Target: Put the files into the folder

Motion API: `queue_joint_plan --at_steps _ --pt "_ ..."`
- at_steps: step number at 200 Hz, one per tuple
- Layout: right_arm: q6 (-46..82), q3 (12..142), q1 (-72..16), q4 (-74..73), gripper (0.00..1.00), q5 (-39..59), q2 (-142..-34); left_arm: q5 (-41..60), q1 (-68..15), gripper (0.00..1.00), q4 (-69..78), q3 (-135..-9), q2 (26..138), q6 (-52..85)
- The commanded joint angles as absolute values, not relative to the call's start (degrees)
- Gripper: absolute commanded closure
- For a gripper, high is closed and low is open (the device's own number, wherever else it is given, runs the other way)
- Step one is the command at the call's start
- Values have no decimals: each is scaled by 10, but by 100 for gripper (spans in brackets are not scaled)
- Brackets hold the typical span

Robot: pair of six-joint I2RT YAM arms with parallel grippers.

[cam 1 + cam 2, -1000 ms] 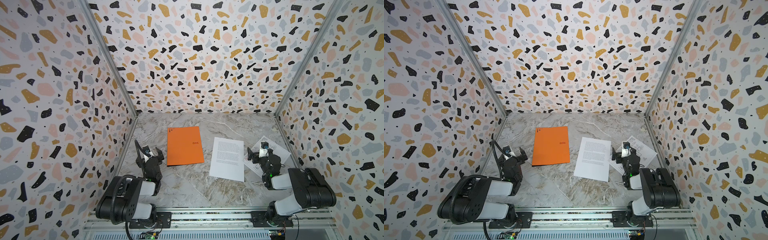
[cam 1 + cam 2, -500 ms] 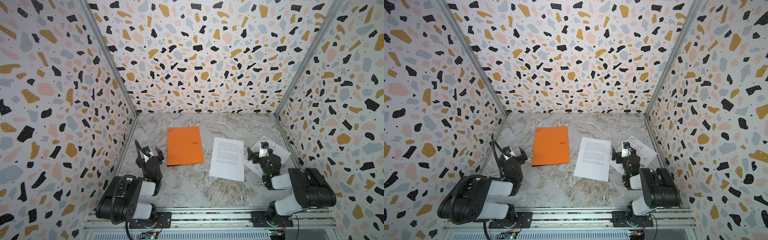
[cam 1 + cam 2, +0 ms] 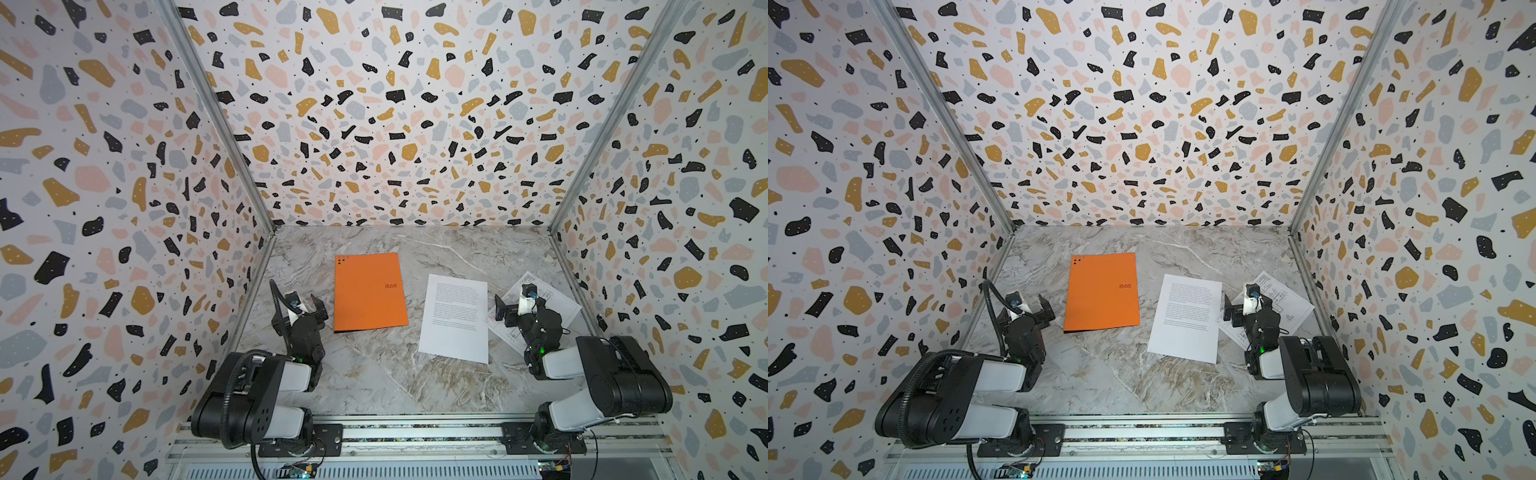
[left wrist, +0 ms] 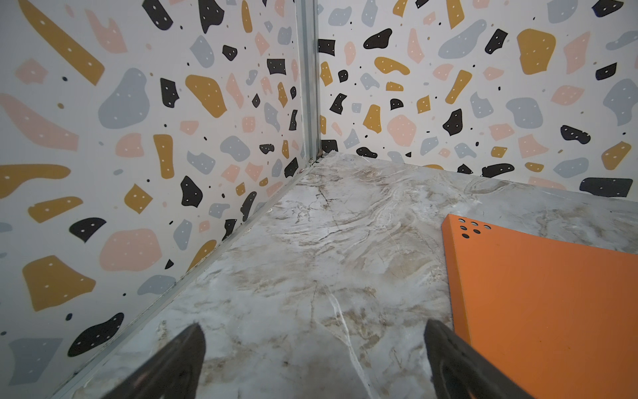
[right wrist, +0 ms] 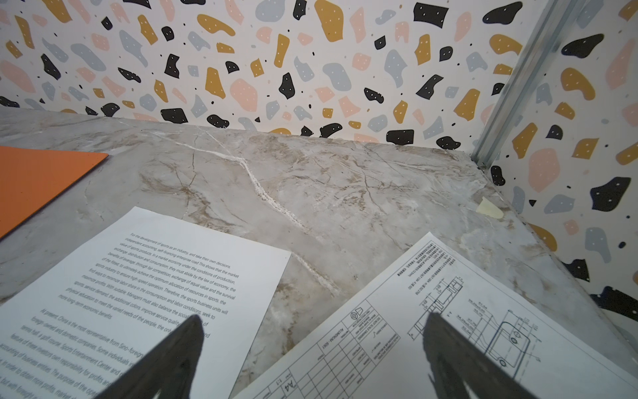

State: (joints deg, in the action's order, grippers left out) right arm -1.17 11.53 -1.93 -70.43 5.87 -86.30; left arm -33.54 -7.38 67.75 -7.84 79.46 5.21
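The folder [image 3: 369, 291] [image 3: 1102, 291] lies shut and flat on the marble table, orange side up, left of centre. Its dotted corner shows in the left wrist view [image 4: 545, 311]. To its right lie the files: a sheet of printed text [image 3: 455, 318] [image 5: 138, 293] and, tilted near the right wall, a sheet of line drawings [image 3: 559, 301] [image 5: 379, 321]. My left gripper [image 3: 299, 311] [image 4: 312, 324] hangs open over bare table just left of the folder. My right gripper [image 3: 521, 309] [image 5: 312, 317] stands open above the gap between the two sheets, holding nothing.
Patterned walls close in the table on the left, back and right, with metal corner posts [image 4: 309, 79]. A small yellowish scrap [image 5: 488, 209] lies near the back right corner. The arm bases sit on a rail [image 3: 415, 432] along the front edge.
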Motion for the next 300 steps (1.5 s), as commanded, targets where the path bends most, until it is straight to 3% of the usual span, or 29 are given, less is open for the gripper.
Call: queue_joint_plan --at_steps 1,16,32,55,91,115,144,200,240,300 --pt "-6 127 -15 -699 1 63 -850 -345 -77 1 607 -97 712 57" --pt "-1 151 -15 -649 1 55 -835 -377 -77 1 381 -186 649 105" --pt "25 231 -15 -478 3 16 -812 -356 -78 0 245 -248 611 136" --pt "97 320 -13 -328 6 24 -808 -361 -78 0 160 -249 535 222" --pt "249 352 -15 -293 11 141 -823 -340 -77 0 88 -233 514 308" --pt "283 375 -28 -266 11 227 -853 -274 -77 0 70 -253 572 338" --pt "305 378 -57 -251 14 253 -871 -194 -77 1 81 -263 638 342" --pt "344 389 -156 -261 17 259 -885 -155 -78 0 100 -226 644 357" --pt "383 437 -219 -268 25 279 -948 -122 -78 0 108 -229 669 342" --pt "409 484 -279 -258 26 263 -984 -65 -78 0 140 -238 700 325"
